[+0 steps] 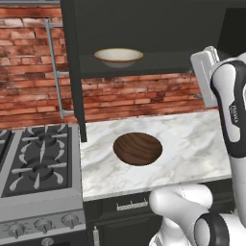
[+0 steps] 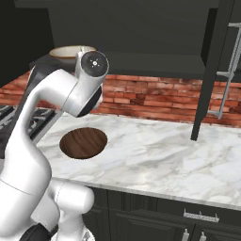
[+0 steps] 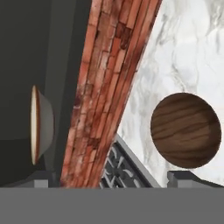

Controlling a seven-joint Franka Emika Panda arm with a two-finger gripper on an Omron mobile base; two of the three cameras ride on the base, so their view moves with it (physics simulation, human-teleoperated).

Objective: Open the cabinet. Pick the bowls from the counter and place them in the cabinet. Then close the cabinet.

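The black cabinet (image 1: pixel 158 21) stands open, its left door (image 1: pixel 72 72) swung out toward me. On its lower shelf rests the cream bowl (image 1: pixel 118 56) (image 2: pixel 66 51), seen edge-on in the hand view (image 3: pixel 40 124). The dark wood-grain bowl (image 1: pixel 138 148) (image 2: pixel 84 142) (image 3: pixel 185 130) sits upright on the marble counter (image 1: pixel 197 144) (image 2: pixel 164 155). My gripper (image 3: pixel 114 179) is open with nothing between its fingertips (image 3: pixel 41 179). It hangs in the air off the cabinet, above and away from the wood bowl. My hand (image 1: pixel 206 77) shows at the right edge of the left base view.
A gas stovetop (image 1: pixel 36 158) with black grates adjoins the counter on the left. Red brick wall (image 1: pixel 144 96) runs behind. The right cabinet door (image 2: pixel 212 70) with its silver bar handle (image 2: pixel 228 66) juts out over the counter. Dark drawers (image 2: pixel 197 216) sit below.
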